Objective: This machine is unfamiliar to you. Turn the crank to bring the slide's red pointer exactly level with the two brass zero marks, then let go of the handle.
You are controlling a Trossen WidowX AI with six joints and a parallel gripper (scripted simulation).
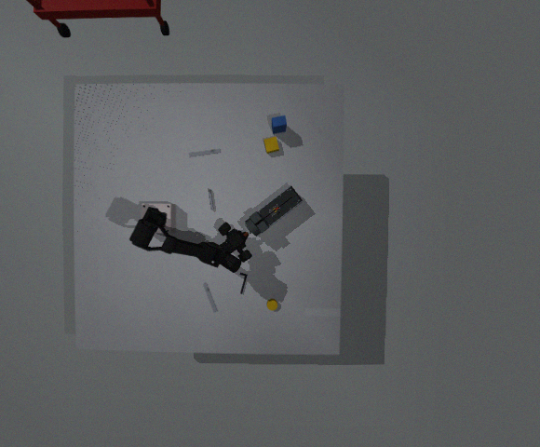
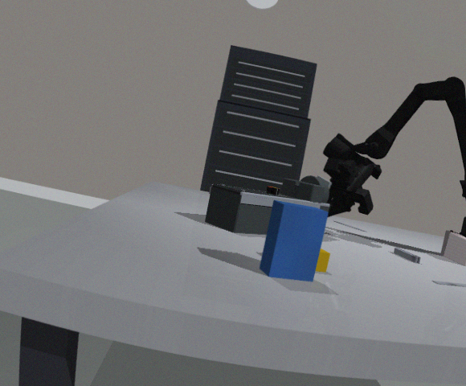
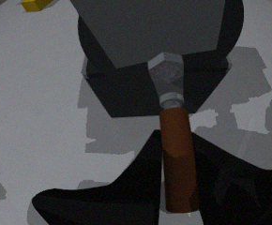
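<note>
The dark machine (image 1: pixel 287 197) (image 2: pixel 253 219) stands on the table, its long body lying diagonally in the top view. A tiny red-orange spot (image 1: pixel 276 209) (image 2: pixel 272 190) shows on its top; pointer and brass marks are too small to tell apart or compare. At the near end, a grey plate (image 3: pixel 150 33) and a grey metal joint (image 3: pixel 166 72) lead to the crank's orange-brown handle (image 3: pixel 181 187) (image 1: pixel 246 234). My gripper (image 3: pixel 169 134) is shut on this handle, a black finger on each side. In the exterior view the fingers are partly hidden behind the machine's end.
A blue block (image 1: pixel 278 125) (image 2: pixel 293 240) and a yellow block (image 1: pixel 271 144) (image 2: pixel 322 261) (image 3: pixel 35 5) stand beyond the machine. A yellow round piece (image 1: pixel 272 304) and a black angled piece (image 1: pixel 245 282) lie on the other side. Several thin grey strips lie nearer the arm's base.
</note>
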